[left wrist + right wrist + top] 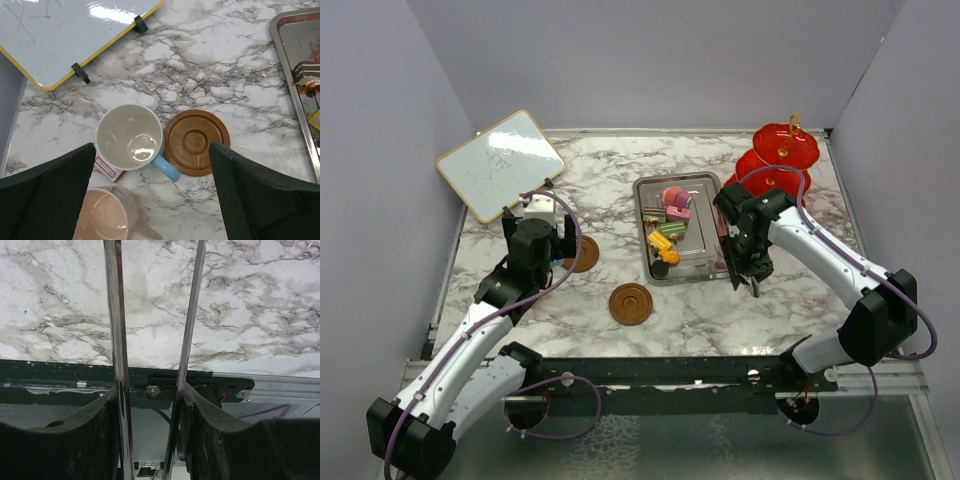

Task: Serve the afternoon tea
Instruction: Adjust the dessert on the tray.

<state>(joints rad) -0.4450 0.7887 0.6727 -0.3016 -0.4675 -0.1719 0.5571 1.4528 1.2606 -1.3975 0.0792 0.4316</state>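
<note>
a: black fingers (45,195) fill both lower corners of the left wrist view. how do they stand?
b: the left gripper (151,146) is spread fully wide and holds nothing. below it on the marble table (225,60) sits the blue cup (129,137), white inside, its blue handle pointing to the lower right and reaching the rim of a brown saucer (196,142) just to its right.
a: and the pink cup (102,217)?
b: bottom left of that view, just beside the blue one and partly hidden by a finger. the whiteboard (60,35) fills the upper left.
a: the other arm?
b: the right gripper (150,390) is closed on metal tongs (114,315), one finger pressed against each blade. the blades stand apart over bare marble.
a: where is the food?
b: in the top view the cake pieces (670,225) lie in the steel tray (705,262) at centre, just left of that gripper. the red stand (783,150) is in the table's upper right corner. the second saucer (630,303) sits at lower centre, apart from the tray.
</note>
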